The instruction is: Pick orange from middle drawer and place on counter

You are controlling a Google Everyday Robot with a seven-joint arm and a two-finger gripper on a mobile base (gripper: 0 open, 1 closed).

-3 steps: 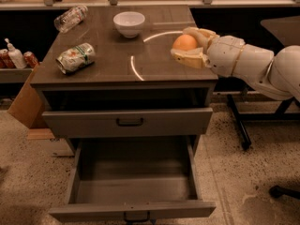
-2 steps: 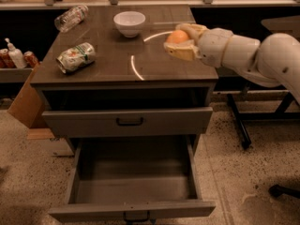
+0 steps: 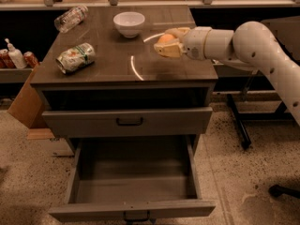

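Observation:
My gripper (image 3: 165, 42) is shut on the orange (image 3: 164, 39) and holds it just above the right part of the counter (image 3: 108, 62), to the right of the white bowl. The arm reaches in from the right. The middle drawer (image 3: 133, 184) stands pulled wide open below, and its grey floor shows nothing on it.
A white bowl (image 3: 129, 23) stands at the back of the counter. A green-and-orange can (image 3: 75, 57) lies on its side at the left, and a clear plastic bottle (image 3: 71, 18) lies at the back left. The upper drawer front (image 3: 127, 121) is closed. Bottles (image 3: 15, 56) stand at far left.
My gripper has carried the orange leftward over the counter, from its right edge toward the middle. The drawer, bowl, can and bottle have not moved.

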